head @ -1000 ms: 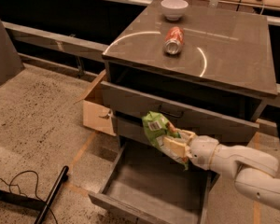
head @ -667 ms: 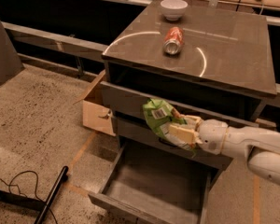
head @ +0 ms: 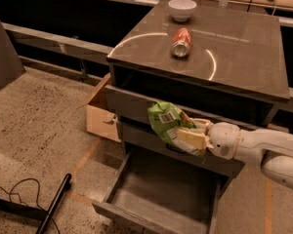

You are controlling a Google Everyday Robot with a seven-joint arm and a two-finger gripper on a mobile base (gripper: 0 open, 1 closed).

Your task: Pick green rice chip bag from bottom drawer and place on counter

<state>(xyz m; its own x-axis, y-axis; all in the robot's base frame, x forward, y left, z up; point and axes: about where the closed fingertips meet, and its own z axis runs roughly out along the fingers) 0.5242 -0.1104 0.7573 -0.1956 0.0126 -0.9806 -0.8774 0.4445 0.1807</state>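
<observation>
My gripper point(head: 191, 133) is shut on the green rice chip bag point(head: 168, 124), a crinkly light-green bag with a barcode. It holds the bag in the air in front of the upper drawer fronts, above the open bottom drawer point(head: 158, 194), whose grey floor is bare. My white arm reaches in from the right edge. The counter point(head: 239, 52), glossy grey-brown with a white arc line, lies above and behind the bag.
An orange-red soda can point(head: 181, 42) lies on its side on the counter. A white bowl point(head: 181, 9) stands at its back. An open cardboard box point(head: 103, 115) sits left of the cabinet. A black cable and pole point(head: 53, 204) lie on the speckled floor.
My gripper has lifted the bag up and slightly right, from just above the bottom drawer to the height of the upper drawer fronts.
</observation>
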